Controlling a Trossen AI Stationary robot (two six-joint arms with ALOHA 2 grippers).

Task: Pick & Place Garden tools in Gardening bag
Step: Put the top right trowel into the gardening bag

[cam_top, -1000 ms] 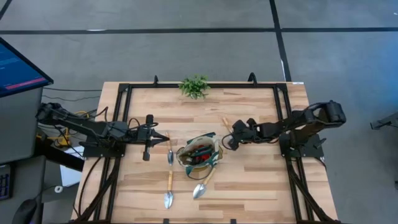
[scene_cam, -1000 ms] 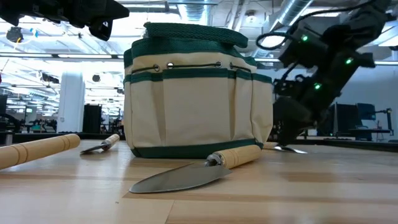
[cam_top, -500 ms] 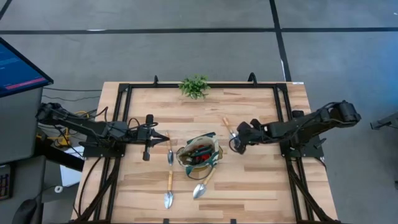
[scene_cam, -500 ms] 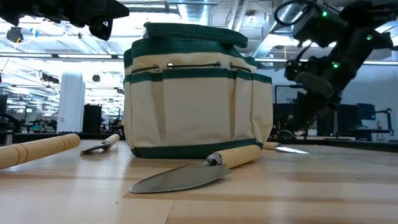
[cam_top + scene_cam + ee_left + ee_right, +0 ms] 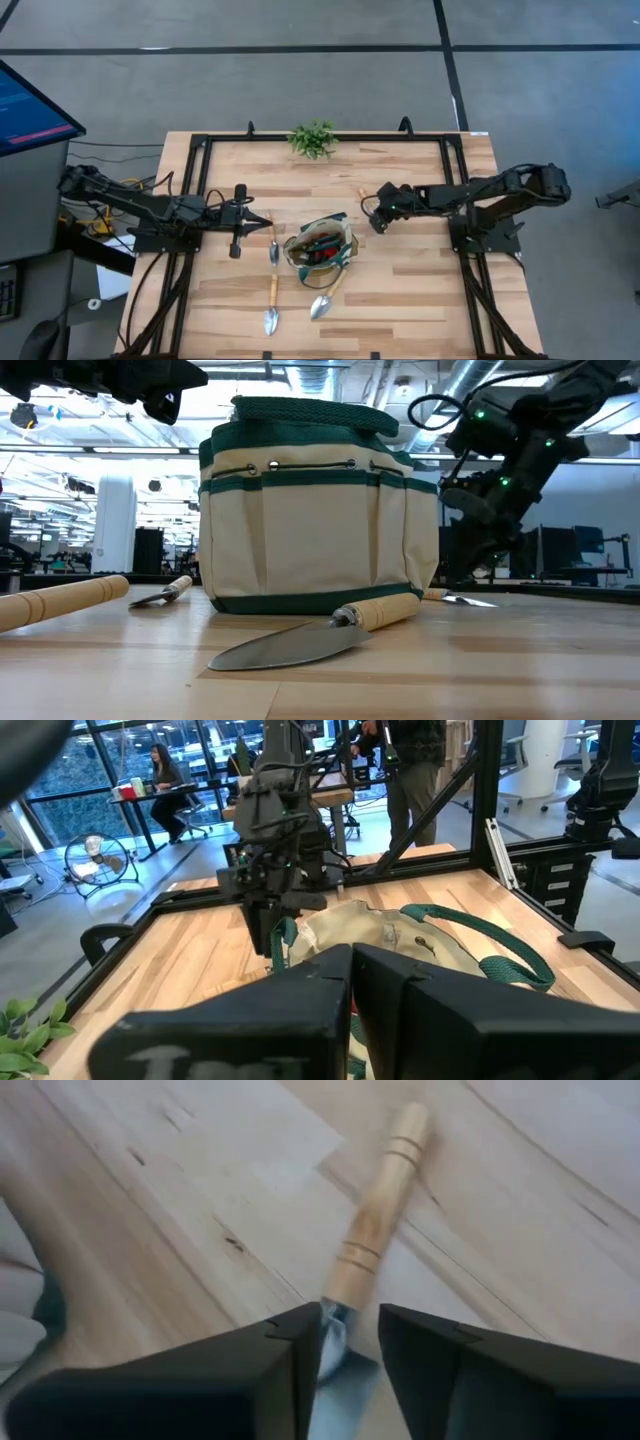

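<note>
Left gripper (image 5: 262,222) sits pinched together at the bag's (image 5: 345,240) nine o'clock, above a trowel (image 5: 273,247). Two more trowels (image 5: 271,305) lie at the bag's six o'clock, one (image 5: 326,296) touching its base. Shears (image 5: 322,243) sit inside. Right gripper (image 5: 375,220), at the bag's two o'clock, fingers narrowly parted, hovers above a fourth trowel (image 5: 375,1235) where handle meets blade.

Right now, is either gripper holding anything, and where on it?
No. The left gripper is shut and empty; the right gripper is partly open above the trowel's metal neck.
</note>
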